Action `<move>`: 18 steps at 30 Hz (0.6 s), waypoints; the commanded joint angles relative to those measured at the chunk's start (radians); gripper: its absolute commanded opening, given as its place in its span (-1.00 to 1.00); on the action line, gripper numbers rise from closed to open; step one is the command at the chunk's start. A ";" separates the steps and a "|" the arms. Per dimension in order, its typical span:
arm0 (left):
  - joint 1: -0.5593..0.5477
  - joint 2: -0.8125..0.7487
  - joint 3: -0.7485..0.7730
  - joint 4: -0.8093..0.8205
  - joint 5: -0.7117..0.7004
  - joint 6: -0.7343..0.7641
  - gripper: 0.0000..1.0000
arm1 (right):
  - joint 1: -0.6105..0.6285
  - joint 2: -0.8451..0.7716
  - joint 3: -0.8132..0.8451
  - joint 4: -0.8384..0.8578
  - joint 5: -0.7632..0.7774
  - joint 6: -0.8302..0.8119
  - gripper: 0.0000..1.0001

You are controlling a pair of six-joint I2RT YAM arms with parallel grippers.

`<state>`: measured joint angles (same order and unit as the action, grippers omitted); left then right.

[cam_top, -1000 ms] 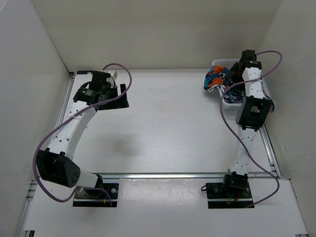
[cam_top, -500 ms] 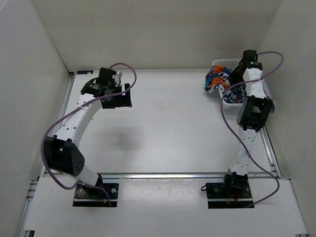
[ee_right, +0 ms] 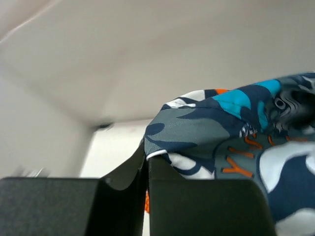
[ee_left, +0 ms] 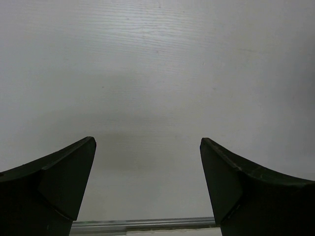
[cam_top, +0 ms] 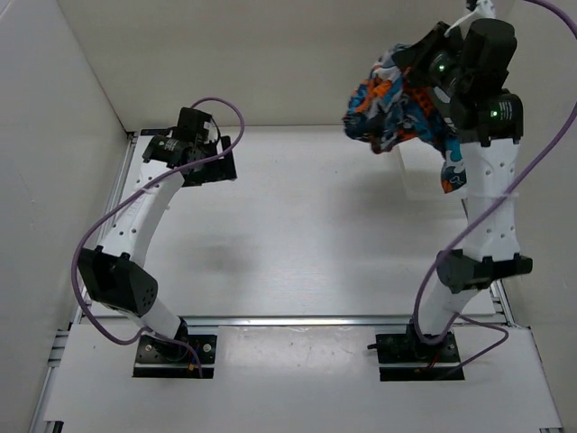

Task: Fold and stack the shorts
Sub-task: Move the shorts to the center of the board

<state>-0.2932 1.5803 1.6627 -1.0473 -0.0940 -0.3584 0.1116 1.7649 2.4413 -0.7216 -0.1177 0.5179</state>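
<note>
While right fingers (ee_right: 206, 206) clamp the shorts (cam_top: 389, 104) aloft by back wall (cam_top: 270, 63), left fingers (ee_left: 49, 187) wide apart, empty

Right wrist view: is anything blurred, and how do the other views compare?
Right wrist: shorts soft, smeared at the right edge; right end effector underexposed. Left wrist: table grain sharp, dim shadow low down. Top external: even light, no glare, faint shadow on the table.

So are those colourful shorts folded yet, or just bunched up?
Bunched up, not folded: the shorts hang in a crumpled clump from the shut right gripper, held above the table, no flat neat layers showing.
</note>
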 commanded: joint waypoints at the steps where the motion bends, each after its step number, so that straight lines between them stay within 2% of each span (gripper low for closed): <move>1: 0.052 -0.064 0.074 -0.094 -0.084 -0.046 0.98 | 0.117 -0.071 -0.008 0.001 -0.073 -0.050 -1.00; 6: 0.150 -0.161 0.120 -0.146 -0.093 -0.047 0.98 | 0.302 -0.220 -0.262 0.001 -0.064 -0.087 -1.00; 7: 0.181 -0.193 0.133 -0.146 -0.093 -0.047 0.98 | 0.325 -0.241 -0.412 0.001 -0.034 -0.087 -1.00; 8: 0.192 -0.209 0.134 -0.146 -0.093 -0.047 0.98 | 0.342 -0.272 -0.492 0.001 -0.021 -0.102 -0.93; 9: 0.201 -0.221 0.134 -0.146 -0.093 -0.047 0.98 | 0.365 -0.272 -0.574 0.011 -0.020 -0.111 -0.16; 10: 0.201 -0.242 0.103 -0.146 -0.075 -0.047 0.98 | 0.365 -0.272 -0.643 0.011 -0.020 -0.111 0.24; 11: 0.210 -0.252 0.086 -0.146 -0.052 -0.047 0.98 | 0.365 -0.248 -0.715 -0.024 -0.036 -0.120 0.37; 13: 0.210 -0.252 0.037 -0.146 -0.033 -0.047 0.98 | 0.365 -0.237 -0.752 -0.096 -0.048 -0.133 0.59; 15: 0.210 -0.272 -0.016 -0.146 0.023 -0.047 0.98 | 0.379 -0.300 -0.857 -0.096 0.031 -0.124 0.74; 18: 0.198 -0.282 -0.147 -0.111 0.089 -0.077 0.98 | 0.390 -0.413 -0.968 -0.076 0.087 -0.087 0.78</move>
<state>-0.0837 1.2785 1.6188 -1.1584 -0.0982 -0.4091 0.4885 1.5150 1.5013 -0.7891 -0.0986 0.4179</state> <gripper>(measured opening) 0.983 0.886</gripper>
